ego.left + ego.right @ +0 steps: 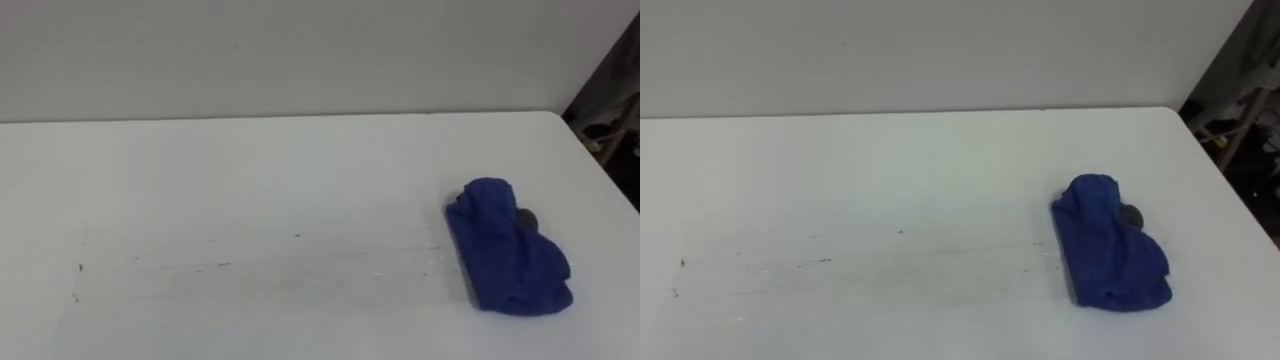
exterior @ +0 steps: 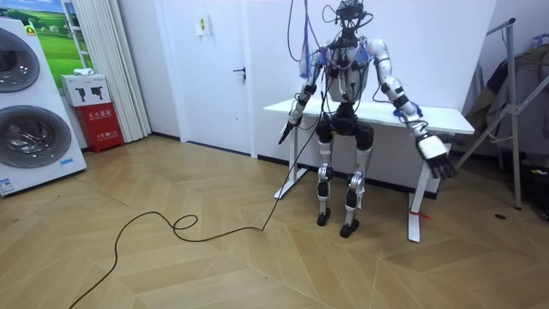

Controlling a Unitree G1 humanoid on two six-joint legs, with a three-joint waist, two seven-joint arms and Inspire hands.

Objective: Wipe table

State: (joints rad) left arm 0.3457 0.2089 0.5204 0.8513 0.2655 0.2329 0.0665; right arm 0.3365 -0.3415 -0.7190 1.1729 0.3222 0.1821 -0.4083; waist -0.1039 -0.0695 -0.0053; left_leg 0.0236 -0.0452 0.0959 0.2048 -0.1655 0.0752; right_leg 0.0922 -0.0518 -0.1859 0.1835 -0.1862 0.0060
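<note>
Blue cloth point(image 1: 505, 250) lies crumpled on table point(image 1: 250, 170); right hand point(image 2: 437, 155) hangs with fingers spread, left hand point(image 2: 286, 129) unclear.

On the right part of the white table point(image 1: 250, 160), a crumpled blue cloth point(image 1: 505, 250); just at its right edge, a small dark object point(image 1: 526, 218). Faint grey streaks point(image 1: 220, 265) across the near middle.
</note>
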